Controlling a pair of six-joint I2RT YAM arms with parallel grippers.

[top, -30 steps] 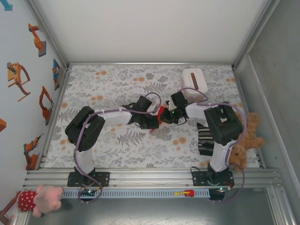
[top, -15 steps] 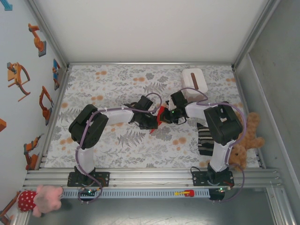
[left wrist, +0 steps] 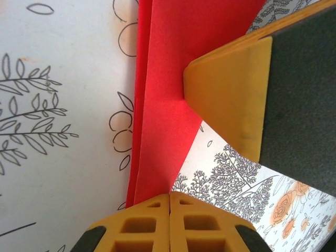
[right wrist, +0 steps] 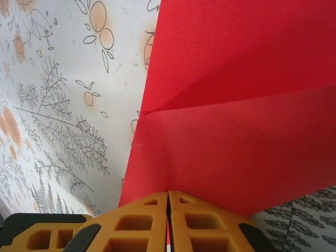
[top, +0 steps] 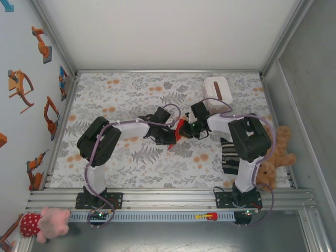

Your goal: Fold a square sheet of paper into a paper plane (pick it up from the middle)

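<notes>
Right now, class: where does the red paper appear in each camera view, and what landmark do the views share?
Top external: red paper near picture centre.
Left wrist: upper middle, running down into the left gripper.
Right wrist: upper right.
Shared landmark: floral tablecloth.

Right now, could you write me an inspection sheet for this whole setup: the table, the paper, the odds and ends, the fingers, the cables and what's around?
Surface: flower-print tablecloth lying flat.
Job's things: red paper, creased, held mid-table between the two arms.
Clutter: white box at the far right; dark striped cloth beside the right arm.
Fingers: left fingers shut on the red paper's folded edge; right fingers shut on its edge.
Cables: purple cables loop along both arms, clear of the paper.
Surroundings: pink soft toy near left; brown teddy bear on the table's near right corner; stickers on the left wall.
</notes>
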